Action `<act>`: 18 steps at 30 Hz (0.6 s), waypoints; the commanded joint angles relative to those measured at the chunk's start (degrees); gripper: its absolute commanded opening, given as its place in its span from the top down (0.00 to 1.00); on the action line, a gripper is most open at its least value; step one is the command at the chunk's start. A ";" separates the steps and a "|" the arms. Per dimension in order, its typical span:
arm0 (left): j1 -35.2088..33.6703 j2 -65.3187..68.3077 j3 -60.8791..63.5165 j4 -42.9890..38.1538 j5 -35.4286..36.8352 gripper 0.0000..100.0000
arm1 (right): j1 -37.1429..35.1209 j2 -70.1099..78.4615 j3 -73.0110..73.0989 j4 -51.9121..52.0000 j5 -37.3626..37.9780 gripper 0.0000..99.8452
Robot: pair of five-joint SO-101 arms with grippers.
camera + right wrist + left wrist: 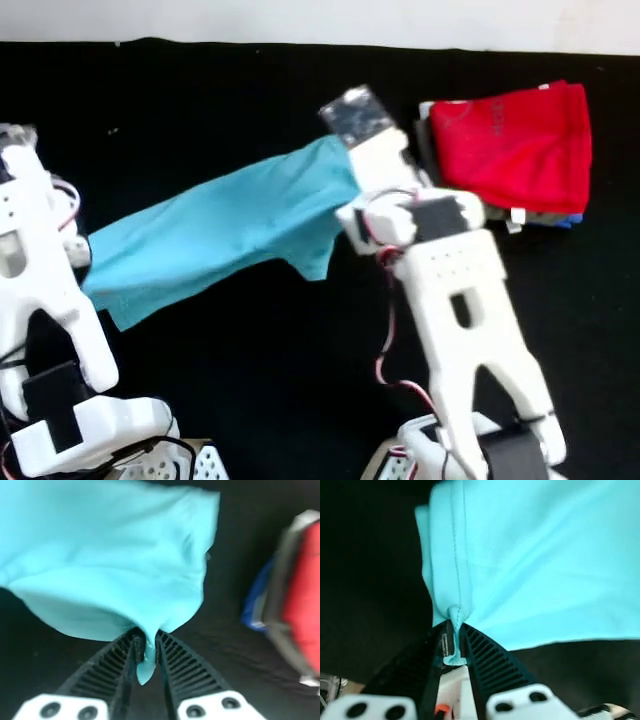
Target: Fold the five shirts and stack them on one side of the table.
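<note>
Teal shirt (pixel 230 235) hung stretched in a long band between both arms, clear of the black table (pixel 250 400) by the look of the sag. One end sat just beside the stack (pixel 510 150) of folded shirts and the other ran well away from it. Right gripper (pixel 145 642) was at the end nearest the stack, its jaws closed almost to touching, with a small tuck of teal cloth pinched between them and a nub poking out behind. Left gripper (pixel 454 632) was at the end farthest from the stack, shut down the same way on a hemmed edge, the seam running straight up out of the jaws. Both bites were narrow – little cloth in either. The stack had a red shirt (pixel 515 140) on top, with grey and blue edges showing under it; how many lay there could not be counted. Judged step: spreading the teal shirt out taut so it can be laid flat for folding. To do it well, both ends would want lowering together with the tension even, so the loose lower flap lands unwrinkled. The end nearest the stack should come down a little short of it – dragging cloth across the red shirt could pull the pile askew. With such thin pinches, any sharp tug risked a slip.
</note>
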 commanded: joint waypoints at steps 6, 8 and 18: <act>-0.22 -8.75 -19.03 2.81 4.66 0.99 | 9.19 -4.35 -22.37 0.48 6.15 0.99; 1.27 -12.70 -20.18 2.81 4.66 0.99 | 9.27 -4.35 -27.03 0.48 6.51 0.99; 2.24 -25.89 -20.18 2.81 4.66 0.99 | 10.59 -4.35 -51.38 0.13 9.76 0.99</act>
